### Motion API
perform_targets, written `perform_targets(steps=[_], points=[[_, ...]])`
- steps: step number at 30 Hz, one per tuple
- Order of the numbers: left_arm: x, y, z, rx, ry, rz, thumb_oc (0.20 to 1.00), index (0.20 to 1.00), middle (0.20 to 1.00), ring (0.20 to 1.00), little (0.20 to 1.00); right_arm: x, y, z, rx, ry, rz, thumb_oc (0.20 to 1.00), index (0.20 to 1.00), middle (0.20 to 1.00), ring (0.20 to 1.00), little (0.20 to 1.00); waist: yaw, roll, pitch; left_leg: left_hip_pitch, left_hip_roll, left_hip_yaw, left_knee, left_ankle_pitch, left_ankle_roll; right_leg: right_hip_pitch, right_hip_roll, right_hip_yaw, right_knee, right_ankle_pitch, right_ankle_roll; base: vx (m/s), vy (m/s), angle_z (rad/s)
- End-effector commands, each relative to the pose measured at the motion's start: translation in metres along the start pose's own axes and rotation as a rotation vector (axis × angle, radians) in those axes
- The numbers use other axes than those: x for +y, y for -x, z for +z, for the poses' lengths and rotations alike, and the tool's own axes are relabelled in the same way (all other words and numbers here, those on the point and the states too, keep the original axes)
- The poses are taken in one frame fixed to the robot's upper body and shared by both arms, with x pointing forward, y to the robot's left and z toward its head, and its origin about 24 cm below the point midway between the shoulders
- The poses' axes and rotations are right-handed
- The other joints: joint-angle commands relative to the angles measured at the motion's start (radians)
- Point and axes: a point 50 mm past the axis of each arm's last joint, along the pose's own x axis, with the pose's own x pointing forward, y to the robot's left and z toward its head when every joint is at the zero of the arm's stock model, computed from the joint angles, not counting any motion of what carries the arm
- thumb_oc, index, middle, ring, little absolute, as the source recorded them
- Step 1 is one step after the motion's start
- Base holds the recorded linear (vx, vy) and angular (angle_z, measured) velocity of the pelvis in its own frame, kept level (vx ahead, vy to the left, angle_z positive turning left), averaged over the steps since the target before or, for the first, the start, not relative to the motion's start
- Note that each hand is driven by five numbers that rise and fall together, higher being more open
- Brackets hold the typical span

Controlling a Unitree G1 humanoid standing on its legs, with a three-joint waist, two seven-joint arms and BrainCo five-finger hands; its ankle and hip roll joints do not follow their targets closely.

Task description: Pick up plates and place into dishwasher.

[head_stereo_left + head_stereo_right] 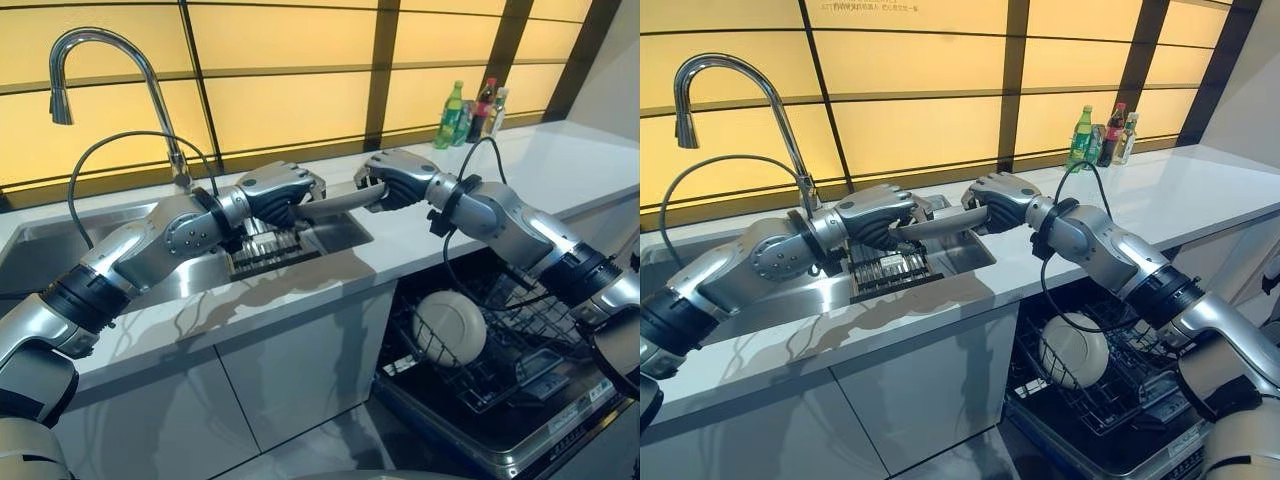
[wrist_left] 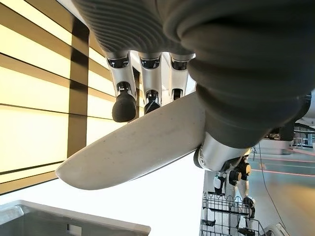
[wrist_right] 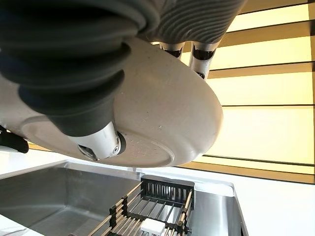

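Note:
A grey plate (image 1: 335, 205) hangs tilted above the sink's right end, held between both hands. My left hand (image 1: 275, 195) grips its left rim and my right hand (image 1: 395, 180) grips its right rim. The left wrist view has the plate (image 2: 142, 142) edge-on, with fingers (image 2: 123, 105) on one face and the thumb on the other. In the right wrist view the thumb (image 3: 96, 140) presses the plate's underside (image 3: 167, 118) and the fingers curl over its far rim. Below on the right, the open dishwasher's pulled-out rack (image 1: 520, 330) holds a white plate (image 1: 450, 325).
A dark dish rack (image 1: 270, 250) sits in the steel sink (image 1: 60, 250) under the plate. A tall faucet (image 1: 110, 60) rises behind the sink. Bottles (image 1: 470, 115) stand at the back right of the white counter (image 1: 560, 160).

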Motion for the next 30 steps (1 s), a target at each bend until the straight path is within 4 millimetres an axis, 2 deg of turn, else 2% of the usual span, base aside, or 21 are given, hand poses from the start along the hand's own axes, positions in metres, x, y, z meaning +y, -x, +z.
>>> perform_targets(steps=[1, 5, 9, 12, 18, 22, 25, 30], points=[[0.024, 0.005, 0.003, -0.026, 0.043, 0.17, 1.0, 1.0, 1.0, 1.0, 1.0, -0.039, 0.02, -0.03, 0.134, 0.075, -0.157, 0.2, 0.2, 0.2, 0.2, 0.2, 0.028, -0.013, 0.033, 0.046, -0.043, 0.027, 0.008, -0.145, 0.018, 0.071, -0.053, 0.019, 0.006, -0.116, 0.127, 0.0, 0.0, 0.0], [0.025, 0.022, -0.009, 0.041, 0.027, 0.232, 1.0, 1.0, 1.0, 1.0, 1.0, -0.036, 0.039, -0.04, 0.173, 0.079, -0.165, 0.2, 0.2, 0.2, 0.2, 0.2, 0.018, -0.014, 0.036, 0.048, -0.042, 0.036, 0.008, -0.149, 0.018, 0.068, -0.049, 0.031, 0.006, -0.116, 0.128, 0.0, -0.001, -0.01], [0.03, 0.046, -0.028, 0.142, 0.037, 0.376, 1.0, 1.0, 1.0, 1.0, 1.0, -0.028, 0.064, -0.055, 0.25, 0.054, -0.153, 0.2, 0.2, 0.2, 0.2, 0.2, 0.001, -0.017, 0.04, 0.052, -0.039, 0.051, 0.008, -0.153, 0.019, 0.065, -0.045, 0.047, 0.006, -0.113, 0.129, 0.0, -0.012, -0.12], [0.026, 0.064, -0.047, 0.27, 0.062, 0.447, 1.0, 1.0, 1.0, 1.0, 1.0, -0.018, 0.084, -0.066, 0.312, 0.03, -0.153, 0.2, 0.2, 0.2, 0.2, 0.2, -0.02, -0.018, 0.046, 0.054, -0.036, 0.066, 0.008, -0.156, 0.02, 0.061, -0.041, 0.066, 0.006, -0.111, 0.13, 0.01, -0.023, -0.13], [0.021, 0.092, -0.072, 0.44, 0.091, 0.518, 1.0, 1.0, 1.0, 1.0, 1.0, -0.012, 0.116, -0.081, 0.419, -0.028, -0.195, 0.2, 0.2, 0.2, 0.2, 0.2, -0.049, -0.017, 0.064, 0.054, -0.029, 0.086, 0.008, -0.161, 0.02, 0.05, -0.035, 0.091, 0.006, -0.108, 0.13, -0.01, -0.02, -0.15], [0.011, 0.105, -0.08, 0.498, 0.193, 0.517, 1.0, 1.0, 1.0, 1.0, 1.0, -0.004, 0.14, -0.092, 0.512, -0.122, -0.245, 0.2, 0.2, 0.2, 0.2, 0.2, -0.063, -0.016, 0.081, 0.052, -0.025, 0.092, 0.008, -0.163, 0.02, 0.042, -0.031, 0.104, 0.006, -0.106, 0.128, -0.01, -0.025, -0.2], [0.004, 0.111, -0.077, 0.5, 0.289, 0.523, 1.0, 1.0, 1.0, 1.0, 1.0, 0.004, 0.158, -0.098, 0.576, -0.187, -0.251, 0.2, 0.2, 0.2, 0.2, 0.2, -0.066, -0.017, 0.098, 0.042, -0.022, 0.092, 0.008, -0.162, 0.022, 0.031, -0.029, 0.111, 0.007, -0.105, 0.128, -0.03, -0.034, -0.1], [0.004, 0.11, -0.07, 0.433, 0.447, 0.601, 1.0, 1.0, 1.0, 1.0, 1.0, 0.013, 0.171, -0.11, 0.675, -0.249, -0.259, 0.2, 0.2, 0.2, 0.2, 0.2, -0.061, -0.019, 0.159, 0.002, -0.017, 0.091, 0.008, -0.148, 0.019, -0.009, -0.026, 0.118, 0.015, -0.098, 0.123, -0.13, -0.045, -0.06]])
